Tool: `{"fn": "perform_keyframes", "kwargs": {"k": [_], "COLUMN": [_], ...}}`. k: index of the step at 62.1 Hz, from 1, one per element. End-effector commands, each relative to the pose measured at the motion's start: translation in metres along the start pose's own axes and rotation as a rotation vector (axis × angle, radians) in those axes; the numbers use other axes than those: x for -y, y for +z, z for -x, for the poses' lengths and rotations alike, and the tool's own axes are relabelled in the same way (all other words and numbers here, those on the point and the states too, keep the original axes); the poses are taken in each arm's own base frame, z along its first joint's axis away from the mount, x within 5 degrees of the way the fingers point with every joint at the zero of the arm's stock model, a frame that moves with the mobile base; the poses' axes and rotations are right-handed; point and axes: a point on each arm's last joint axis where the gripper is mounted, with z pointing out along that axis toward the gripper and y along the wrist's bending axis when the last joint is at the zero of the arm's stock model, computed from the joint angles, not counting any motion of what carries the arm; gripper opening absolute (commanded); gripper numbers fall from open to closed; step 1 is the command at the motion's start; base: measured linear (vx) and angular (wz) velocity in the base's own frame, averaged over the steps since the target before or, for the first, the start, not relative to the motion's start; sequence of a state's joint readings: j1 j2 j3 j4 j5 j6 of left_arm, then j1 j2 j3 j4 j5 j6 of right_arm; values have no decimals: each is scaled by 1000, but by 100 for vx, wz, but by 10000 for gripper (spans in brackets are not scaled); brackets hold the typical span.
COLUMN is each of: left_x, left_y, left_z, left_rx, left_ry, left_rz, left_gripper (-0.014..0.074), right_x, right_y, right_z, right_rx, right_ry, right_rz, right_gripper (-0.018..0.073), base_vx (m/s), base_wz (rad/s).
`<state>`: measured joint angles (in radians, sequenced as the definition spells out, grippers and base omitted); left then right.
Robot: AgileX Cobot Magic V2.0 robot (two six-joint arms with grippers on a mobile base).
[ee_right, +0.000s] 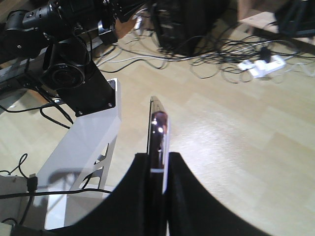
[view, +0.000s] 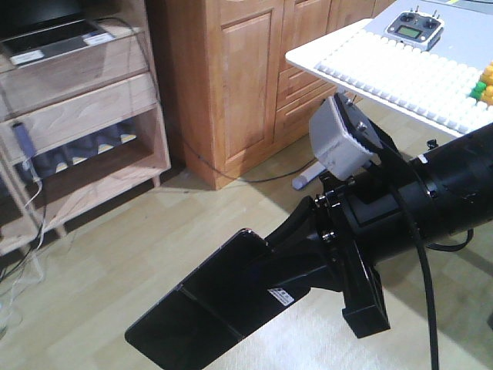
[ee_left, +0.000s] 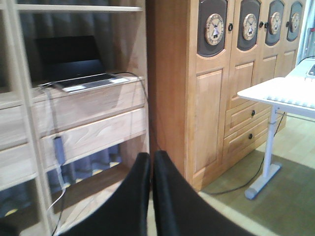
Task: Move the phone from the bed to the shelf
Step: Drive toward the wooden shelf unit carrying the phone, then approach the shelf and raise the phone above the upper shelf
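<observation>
The phone was in the air over the floor, not on the shelf. Your right end effector was closed on one end of it. The rest of the slab stuck out free toward the lower left of the front view, with its glossy face tilted. You could see the seam across its middle and the small white sticker close to the fingers. In the right wrist view the phone stood edge-on between the two black fingers, which pressed on both its flat faces. Its pinkish edge shone against the floor.

Your left end effector held nothing. Its two fingers were together, with only a thin line between them, and it pointed toward the lower part of the shelf.

The shelf stood well apart from the phone, at the upper left of the front view. A laptop lay open on one of its boards. Just beside the shelf, on the right, stood a wooden cupboard. Further right was a white bench with a grey remote on it. Behind the phone in the right wrist view, many cables lay on the floor.
</observation>
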<state>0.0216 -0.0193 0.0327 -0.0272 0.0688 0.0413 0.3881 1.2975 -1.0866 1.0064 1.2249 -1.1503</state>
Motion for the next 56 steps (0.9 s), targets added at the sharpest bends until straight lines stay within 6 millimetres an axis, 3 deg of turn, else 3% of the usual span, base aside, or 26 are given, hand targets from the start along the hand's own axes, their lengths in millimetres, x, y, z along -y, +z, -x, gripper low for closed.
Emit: {"fn": "perform_keyframes", "kwargs": {"k": [1, 56], "left_x": [0, 0], "left_y": [-2, -2], "left_z": [16, 16], "left_rx": [107, 107], "left_ry": [-19, -19], "left_rz": [2, 2], "left_gripper": [1, 1], "right_x": [-16, -16], "right_y": [-9, -9], "right_z": [12, 12], "right_rx": [70, 70], "right_ry": [-28, -28], "right_rz": [69, 69], "right_gripper": [-2, -2], "base_vx": [52, 55], "base_wz": [-12, 15]}}
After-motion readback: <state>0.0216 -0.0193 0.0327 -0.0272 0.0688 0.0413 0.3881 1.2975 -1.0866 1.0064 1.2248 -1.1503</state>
